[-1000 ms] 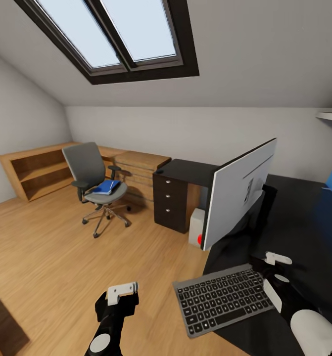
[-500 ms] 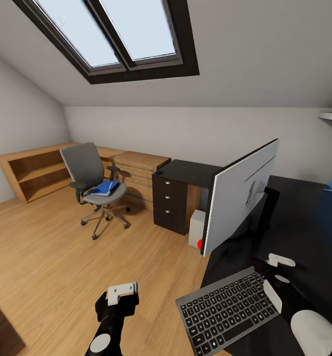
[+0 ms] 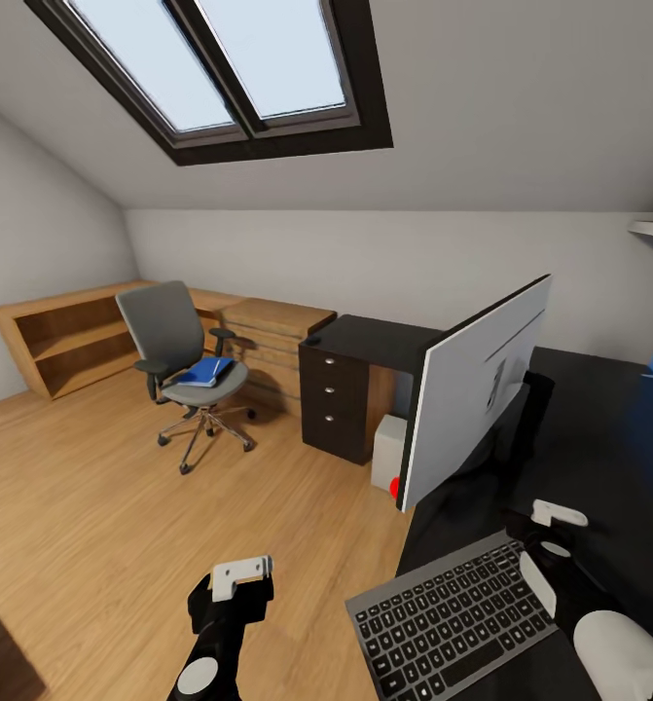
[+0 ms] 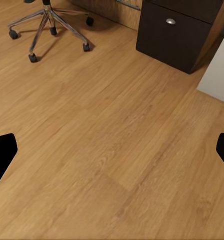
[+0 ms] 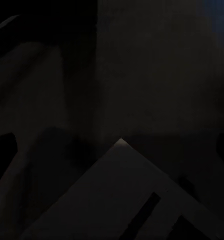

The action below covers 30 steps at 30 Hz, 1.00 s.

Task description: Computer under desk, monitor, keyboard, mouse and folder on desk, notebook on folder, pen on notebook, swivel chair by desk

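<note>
The silver-backed monitor (image 3: 477,389) stands on the black desk (image 3: 608,428), its back towards me. The keyboard (image 3: 457,618) lies at the desk's near edge, its left end jutting past it. My right gripper (image 3: 538,535) sits at the keyboard's far right corner; the dark right wrist view faintly shows its jaws wide open. My left gripper (image 3: 240,576) hangs open over the floor. The blue folder (image 3: 206,370) lies on the swivel chair (image 3: 170,336) across the room. The grey computer (image 3: 389,450) stands under the desk. A small dark lump (image 3: 313,339) may be the mouse. Notebook and pen are out of view.
A black drawer unit (image 3: 341,404) carries the desk's far end, with the oak dresser (image 3: 272,326) and shelves (image 3: 68,336) behind the chair. Wide wood floor (image 4: 112,150) lies between me and the chair base (image 4: 49,22). A skylight (image 3: 229,68) is overhead.
The whole view has shifted a little, so the camera moved. The keyboard and my right gripper sit slightly lower and further right in the picture, still together. The left gripper holds its place.
</note>
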### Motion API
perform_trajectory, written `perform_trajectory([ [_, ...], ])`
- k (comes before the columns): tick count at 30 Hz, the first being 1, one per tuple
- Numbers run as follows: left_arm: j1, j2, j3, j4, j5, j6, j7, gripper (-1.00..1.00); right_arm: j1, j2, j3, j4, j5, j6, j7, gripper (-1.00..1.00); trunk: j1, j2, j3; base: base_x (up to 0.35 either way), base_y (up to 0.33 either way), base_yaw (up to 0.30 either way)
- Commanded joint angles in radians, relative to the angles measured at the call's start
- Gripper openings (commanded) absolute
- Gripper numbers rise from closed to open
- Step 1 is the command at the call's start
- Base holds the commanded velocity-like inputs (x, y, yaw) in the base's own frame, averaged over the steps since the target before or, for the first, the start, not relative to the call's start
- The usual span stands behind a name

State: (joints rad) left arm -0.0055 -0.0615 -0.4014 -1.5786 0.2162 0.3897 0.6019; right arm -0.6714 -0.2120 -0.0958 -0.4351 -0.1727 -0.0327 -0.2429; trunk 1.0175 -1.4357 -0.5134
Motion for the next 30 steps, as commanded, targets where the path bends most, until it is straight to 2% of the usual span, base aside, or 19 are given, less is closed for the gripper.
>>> perform_trajectory([
  [1, -0.001, 0.000, -0.001, -0.001, 0.007, 0.003, 0.007, 1.00, 0.000, 0.000, 0.001, 0.000, -0.004, -0.003, -0.002, 1.00, 0.000, -0.001, -0.001, 0.009, 0.000, 0.000],
  [4, -0.001, 0.000, -0.002, -0.001, 0.007, 0.003, 0.007, 1.00, 0.000, 0.000, 0.001, 0.001, 0.017, 0.011, -0.004, 1.00, 0.000, -0.001, -0.001, 0.004, 0.000, 0.000],
  [9, -0.001, 0.000, -0.005, -0.001, 0.007, 0.003, 0.007, 1.00, 0.000, -0.001, 0.001, 0.001, 0.029, 0.062, -0.039, 1.00, 0.000, -0.001, -0.001, 0.001, 0.000, 0.000],
  [13, -0.001, 0.000, -0.009, -0.001, 0.007, 0.003, 0.007, 1.00, 0.000, 0.000, 0.001, 0.001, 0.034, 0.073, -0.050, 1.00, 0.000, -0.001, -0.001, 0.000, 0.000, 0.000],
  [19, -0.001, -0.001, -0.010, -0.001, 0.007, 0.003, 0.007, 1.00, -0.001, 0.003, 0.001, 0.001, 0.104, 0.109, -0.053, 1.00, 0.000, -0.001, -0.001, 0.000, 0.000, 0.000],
  [25, -0.001, 0.000, -0.010, -0.001, 0.008, 0.003, 0.007, 1.00, -0.001, 0.004, 0.001, 0.001, 0.114, 0.118, -0.053, 1.00, 0.000, -0.001, -0.001, -0.016, -0.002, 0.000],
  [30, -0.001, -0.001, -0.010, 0.000, 0.008, 0.005, 0.007, 1.00, -0.001, 0.005, 0.001, 0.001, 0.116, 0.119, -0.053, 1.00, 0.000, -0.001, -0.001, -0.206, -0.022, 0.000],
])
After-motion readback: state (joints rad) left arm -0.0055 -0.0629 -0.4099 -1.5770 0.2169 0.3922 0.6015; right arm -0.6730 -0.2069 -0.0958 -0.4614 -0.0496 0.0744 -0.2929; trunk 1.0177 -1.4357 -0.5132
